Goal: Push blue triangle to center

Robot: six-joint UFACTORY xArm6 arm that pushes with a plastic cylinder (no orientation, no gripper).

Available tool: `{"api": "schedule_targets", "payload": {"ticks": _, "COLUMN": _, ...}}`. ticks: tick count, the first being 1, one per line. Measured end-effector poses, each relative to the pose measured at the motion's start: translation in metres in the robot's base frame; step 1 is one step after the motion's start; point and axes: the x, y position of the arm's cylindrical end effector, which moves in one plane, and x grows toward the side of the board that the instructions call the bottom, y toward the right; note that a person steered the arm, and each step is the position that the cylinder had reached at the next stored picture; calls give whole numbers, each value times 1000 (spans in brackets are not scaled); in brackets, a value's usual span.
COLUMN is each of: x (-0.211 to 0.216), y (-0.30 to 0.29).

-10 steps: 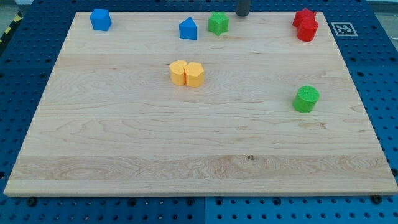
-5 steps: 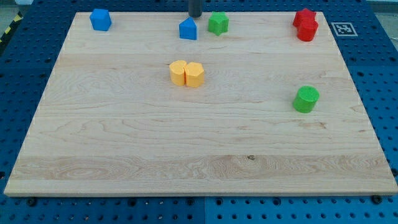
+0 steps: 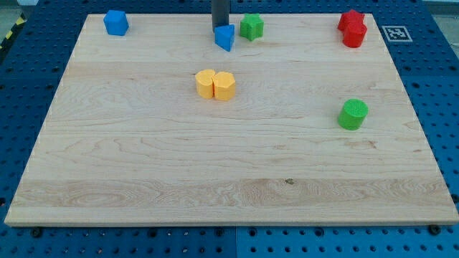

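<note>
The blue triangle [image 3: 225,37] lies near the view's top edge of the wooden board [image 3: 143,158], a little left of the middle. My tip [image 3: 219,27] is right at its top-left side, touching it. The rod rises straight up out of the view. The green star [image 3: 251,26] sits just to the right of the triangle.
A blue block [image 3: 115,22] is at the top left. Two yellow blocks [image 3: 215,84] sit together below the triangle. Two red blocks [image 3: 353,29] are stacked close at the top right. A green cylinder [image 3: 353,115] is at the right.
My tip has moved left along the top edge and then up against the blue triangle. The triangle has turned and shifted slightly right and down.
</note>
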Motion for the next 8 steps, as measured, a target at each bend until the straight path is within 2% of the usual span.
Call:
{"api": "schedule_targets", "payload": {"ticks": 2, "x": 29, "y": 0}}
{"api": "schedule_targets", "payload": {"ticks": 6, "x": 37, "y": 5}}
{"api": "schedule_targets", "payload": {"ticks": 8, "x": 52, "y": 45}}
